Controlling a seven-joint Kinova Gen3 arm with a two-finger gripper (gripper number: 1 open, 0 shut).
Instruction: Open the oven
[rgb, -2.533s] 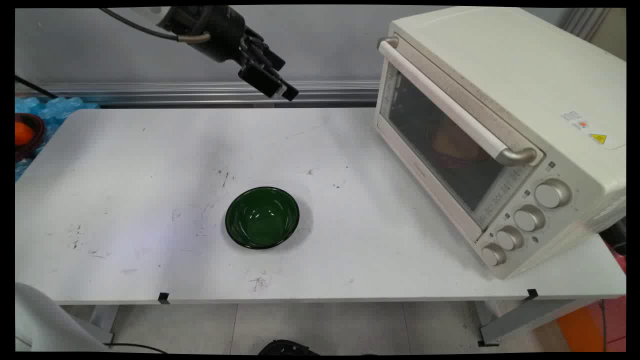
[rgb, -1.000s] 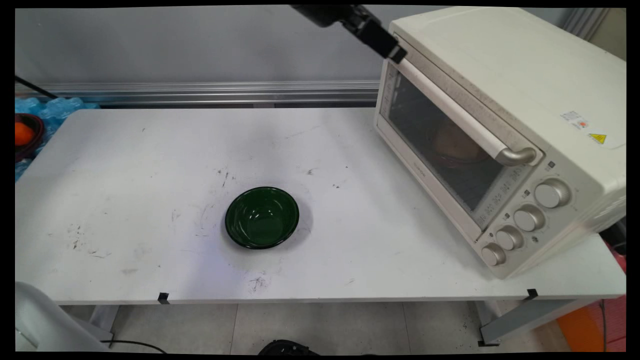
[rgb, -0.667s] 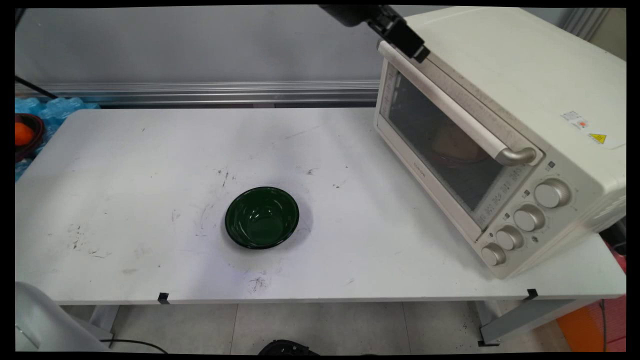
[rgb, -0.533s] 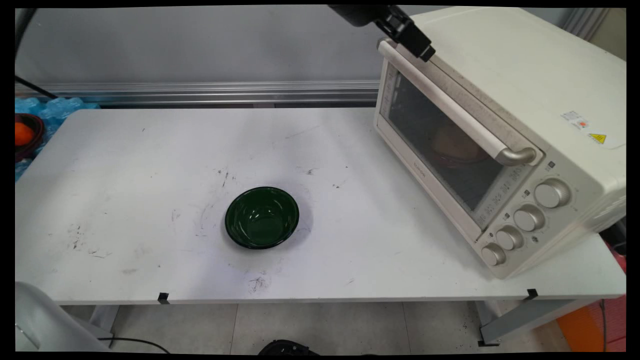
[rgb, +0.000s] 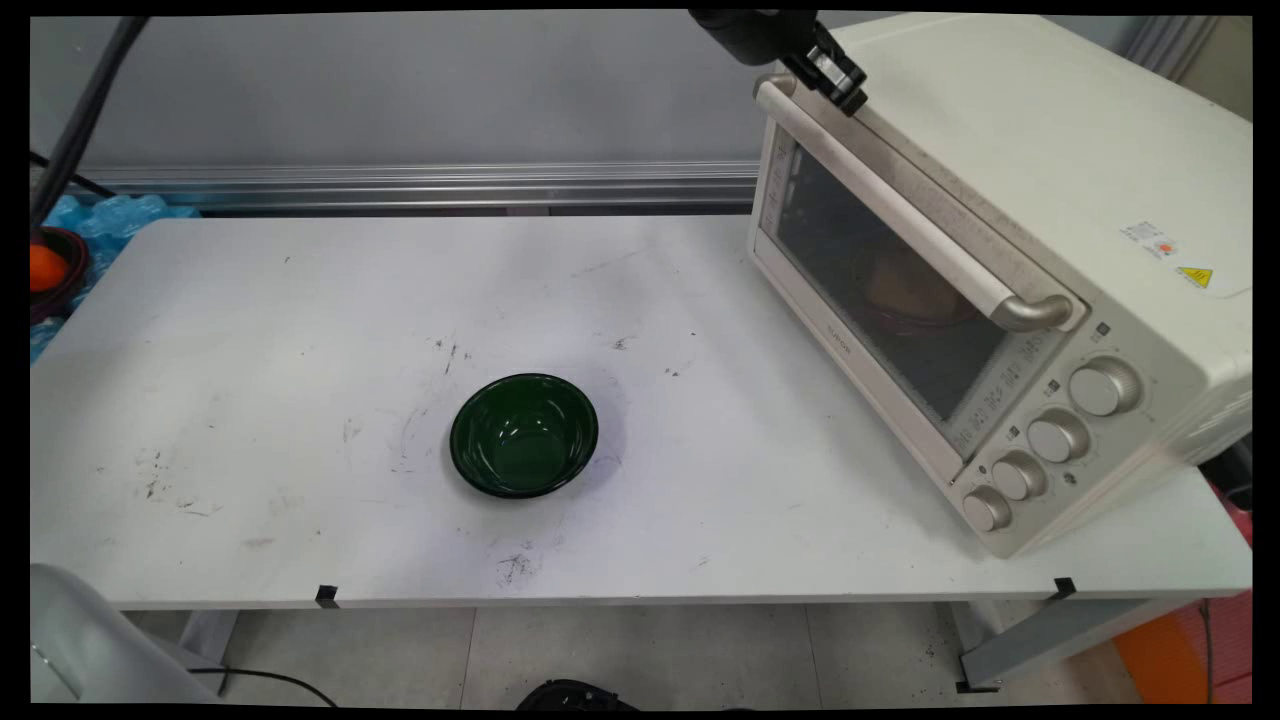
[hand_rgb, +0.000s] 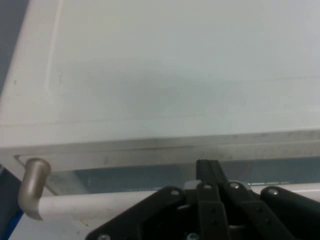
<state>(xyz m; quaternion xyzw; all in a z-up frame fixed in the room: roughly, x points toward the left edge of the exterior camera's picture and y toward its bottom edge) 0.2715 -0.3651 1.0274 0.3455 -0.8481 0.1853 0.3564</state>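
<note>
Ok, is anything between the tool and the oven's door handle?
Nothing visible does. The tool sits at the oven's top front edge, right by the far end of the door handle; the green bowl stands well away on the table.

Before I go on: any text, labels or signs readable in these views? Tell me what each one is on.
Small brand word on the oven door's lower frame: too small to read.
White sticker on the oven top: print too small to read.
Yellow warning triangle on the oven top: a sign, symbol not legible.
Markings beside the knobs: too small to read.
Hand view: no text.
</note>
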